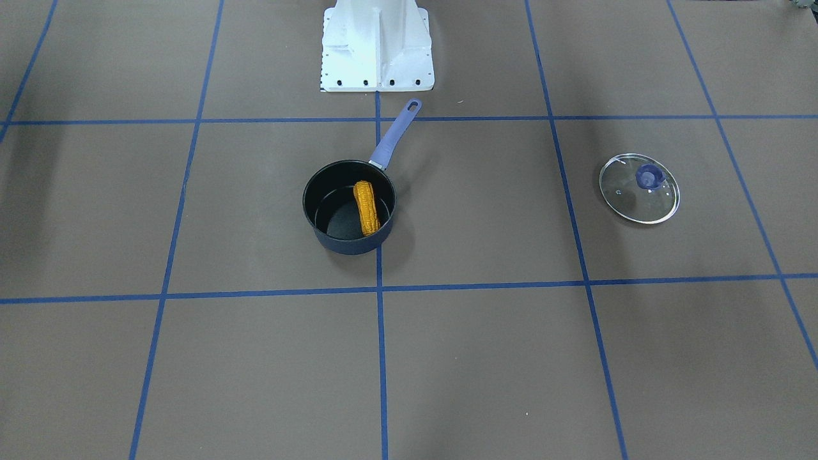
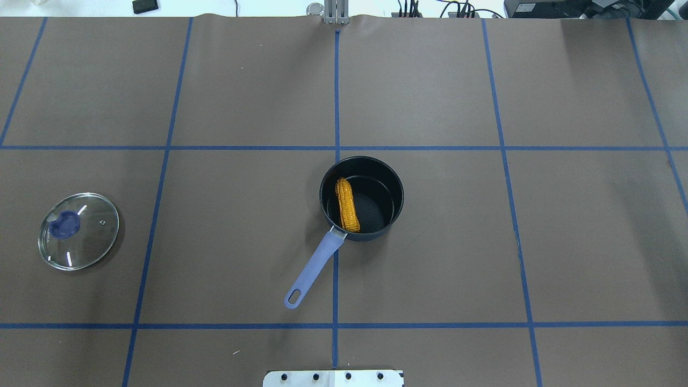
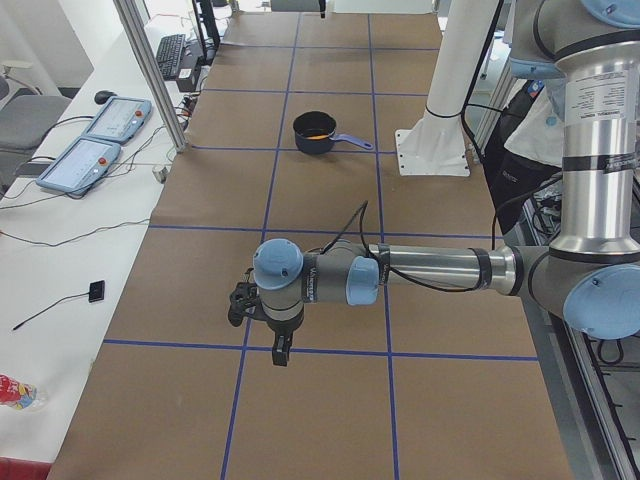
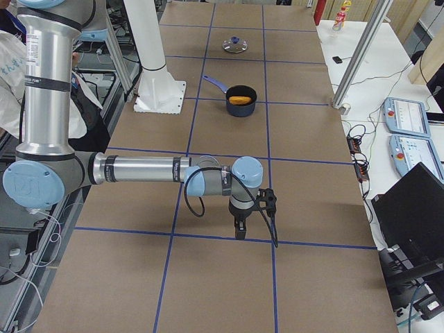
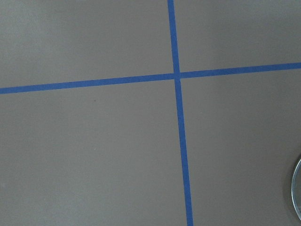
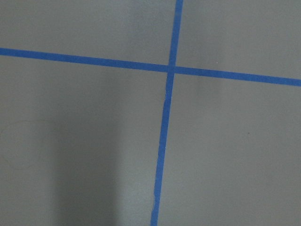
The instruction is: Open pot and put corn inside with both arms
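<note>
Couldn't really call either gripper here. The left gripper (image 3: 283,352) only turned up in the left-end side view and the right gripper (image 4: 239,231) only in the right-end one, both small and dark, so I couldn't tell whether the fingers were spread or pressed together. Each hung pointing down over bare brown table (image 2: 484,242), well away from the pot (image 2: 379,207) on opposite sides, with nothing visibly in them or touching them.

The corn (image 2: 348,205) was inside the pot: yellow-orange, bumpy kernels, tapered, lying along the inner wall on the handle's side, one end close to where the purple handle (image 2: 317,263) joins. The pot was open, dark inside. The glass lid (image 2: 78,231) with its blue knob (image 2: 67,224) sat flat on the table well apart from the pot, off toward the robot's left.

Both wrist cameras showed just table and blue tape crossings. The left one had a thin curved sliver (image 5: 296,188) cut off at its edge, possibly the lid's rim, hard to say. Neither arm appeared in the overhead or front views.
</note>
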### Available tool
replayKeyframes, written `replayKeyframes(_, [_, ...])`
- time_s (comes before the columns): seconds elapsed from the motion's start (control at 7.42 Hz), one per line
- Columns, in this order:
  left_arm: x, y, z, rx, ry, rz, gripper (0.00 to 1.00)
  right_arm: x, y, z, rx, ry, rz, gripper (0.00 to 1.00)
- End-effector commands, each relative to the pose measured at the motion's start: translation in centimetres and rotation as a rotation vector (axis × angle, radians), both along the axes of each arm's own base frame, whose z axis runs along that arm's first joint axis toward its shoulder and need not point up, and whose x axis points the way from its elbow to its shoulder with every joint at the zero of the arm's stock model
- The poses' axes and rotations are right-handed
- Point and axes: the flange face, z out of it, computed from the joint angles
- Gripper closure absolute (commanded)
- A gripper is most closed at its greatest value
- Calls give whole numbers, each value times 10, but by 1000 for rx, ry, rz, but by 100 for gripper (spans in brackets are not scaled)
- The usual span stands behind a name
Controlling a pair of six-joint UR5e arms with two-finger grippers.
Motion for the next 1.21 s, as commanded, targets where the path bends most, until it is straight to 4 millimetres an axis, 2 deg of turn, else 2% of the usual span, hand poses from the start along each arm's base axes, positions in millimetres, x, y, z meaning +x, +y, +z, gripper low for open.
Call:
replayKeyframes(0.0, [0,1,1,-2,-1,0,1,1,0,-1,7,10,-2,0])
replayKeyframes(1.08, [0,4,4,-8,-1,0,1,-1,0,-7,15,-9,-4,0])
